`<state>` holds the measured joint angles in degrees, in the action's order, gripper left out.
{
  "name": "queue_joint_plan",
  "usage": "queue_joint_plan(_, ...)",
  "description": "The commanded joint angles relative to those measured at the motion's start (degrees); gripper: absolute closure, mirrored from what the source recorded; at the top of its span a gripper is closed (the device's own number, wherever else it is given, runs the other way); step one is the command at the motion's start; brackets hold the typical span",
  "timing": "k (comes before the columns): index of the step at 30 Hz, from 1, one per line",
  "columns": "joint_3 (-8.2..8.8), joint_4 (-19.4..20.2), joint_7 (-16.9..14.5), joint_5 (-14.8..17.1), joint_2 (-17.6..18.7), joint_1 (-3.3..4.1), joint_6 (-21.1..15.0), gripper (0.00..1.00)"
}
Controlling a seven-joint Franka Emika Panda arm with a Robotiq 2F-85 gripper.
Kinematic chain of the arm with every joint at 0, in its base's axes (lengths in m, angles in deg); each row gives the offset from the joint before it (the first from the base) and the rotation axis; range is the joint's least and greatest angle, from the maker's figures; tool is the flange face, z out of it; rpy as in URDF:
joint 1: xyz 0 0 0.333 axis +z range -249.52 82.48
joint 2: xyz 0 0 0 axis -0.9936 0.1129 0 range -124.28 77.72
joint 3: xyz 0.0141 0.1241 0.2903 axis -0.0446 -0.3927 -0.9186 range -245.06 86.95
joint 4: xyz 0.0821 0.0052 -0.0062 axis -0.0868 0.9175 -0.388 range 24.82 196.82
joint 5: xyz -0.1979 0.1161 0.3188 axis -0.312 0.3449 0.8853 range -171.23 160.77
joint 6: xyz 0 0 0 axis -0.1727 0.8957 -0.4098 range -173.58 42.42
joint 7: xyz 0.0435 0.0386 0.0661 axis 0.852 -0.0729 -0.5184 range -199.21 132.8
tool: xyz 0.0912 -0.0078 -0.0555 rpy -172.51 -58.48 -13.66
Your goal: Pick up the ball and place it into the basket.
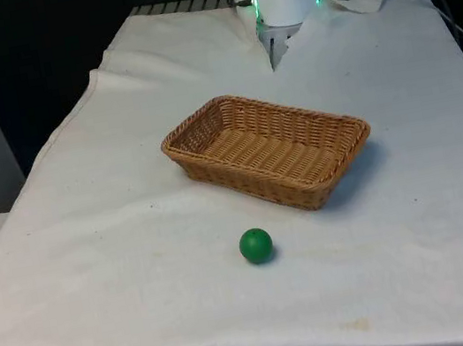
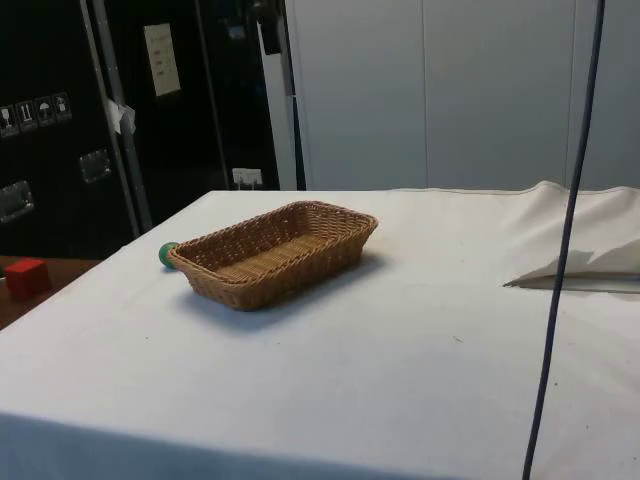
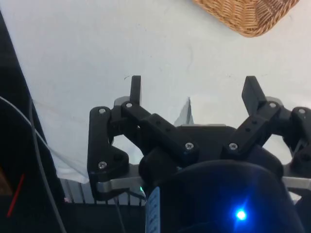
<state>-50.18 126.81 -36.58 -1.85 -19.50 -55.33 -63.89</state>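
Front view had the green ball (image 1: 256,246) lying on the white cloth (image 1: 97,277) near the table's close edge, just in front of the woven wicker basket (image 1: 269,150) and apart from it, with nothing touching it. In the side view you could see the ball (image 2: 166,254) peeking out past the far end of the basket (image 2: 272,250), by the table's edge. The basket was empty as far as its inside showed. Your gripper (image 3: 194,92) was in the wrist view, above bare cloth with only a corner of the basket (image 3: 248,14) in sight; its two black fingers (image 3: 135,88) were spread wide, with nothing between them. I judged that you had not yet begun the pick: the task stood at its very start, at the reach toward the ball. Your next move called for carrying the gripper across the table, past the basket, to a place over the ball, then coming down with the fingers apart on either side of it. Since a ball rolls at a nudge, you would have wanted to close squarely across its middle.
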Motion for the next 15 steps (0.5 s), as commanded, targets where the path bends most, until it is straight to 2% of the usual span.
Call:
queue_joint_plan(1,-0.06,-0.5,0.1,0.3,0.7,0.00,-0.3,0.00)
queue_joint_plan(15,0.11,-6.0,-0.8,2.5,7.4,-0.46,-2.4,0.00)
